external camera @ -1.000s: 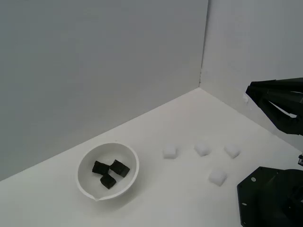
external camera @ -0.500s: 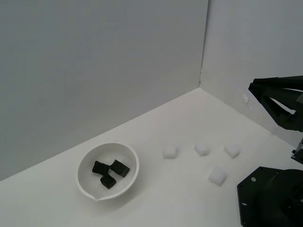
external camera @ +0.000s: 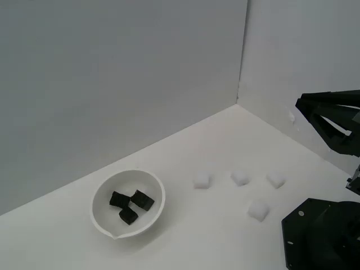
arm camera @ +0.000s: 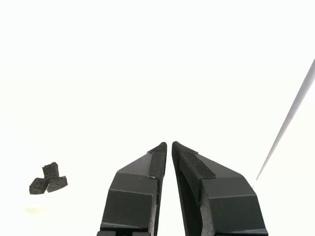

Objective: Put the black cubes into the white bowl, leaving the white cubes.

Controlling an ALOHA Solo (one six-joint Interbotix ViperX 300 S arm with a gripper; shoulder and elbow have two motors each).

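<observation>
Black cubes (external camera: 130, 205), all three, lie bunched together inside the bowl (external camera: 153, 185), well away from the pincer (arm camera: 169, 144); none is left on the table (external camera: 214, 140). The pincer hangs off at the exterior view's right edge, raised above the table, its two tips pressed nearly together with only a sliver between them and nothing held. By this layout the sorting looks done: the step in hand seems to be pulling clear, and the next move likely calls for no more than parking the arm without sweeping low.

Four white cubes (external camera: 239, 178) sit loose on the table between the pincer and the bowl, apart from one another and from the bowl. They are the only things under a path back toward the bowl, so a low pass could nudge them. The dark robot base (external camera: 320, 236) stands below the pincer, beside the nearest white cube.
</observation>
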